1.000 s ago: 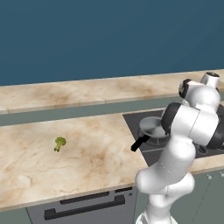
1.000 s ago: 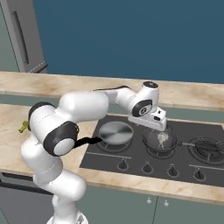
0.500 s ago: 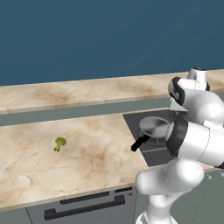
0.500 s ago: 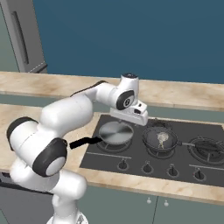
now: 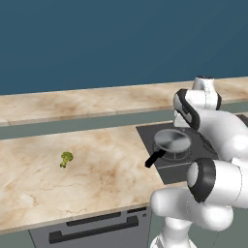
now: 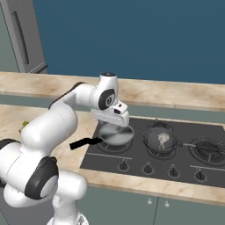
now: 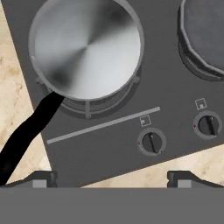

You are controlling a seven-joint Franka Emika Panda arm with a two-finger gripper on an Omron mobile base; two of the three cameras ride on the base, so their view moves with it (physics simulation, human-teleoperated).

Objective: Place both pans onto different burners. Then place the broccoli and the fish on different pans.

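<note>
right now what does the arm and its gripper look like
The arm is glossy white with rounded, tube-like links and dark grey bands at the joints. The gripper has a white hand block and two small dark finger tips. No cables show.

White, glossy, rounded arm point(image 6: 57, 127) — fat tubular links joined by dark grey bands at each joint; a boxy white hand point(image 6: 115, 113) with small dark fingertips point(image 7: 43, 178) — no cables visible.
</note>
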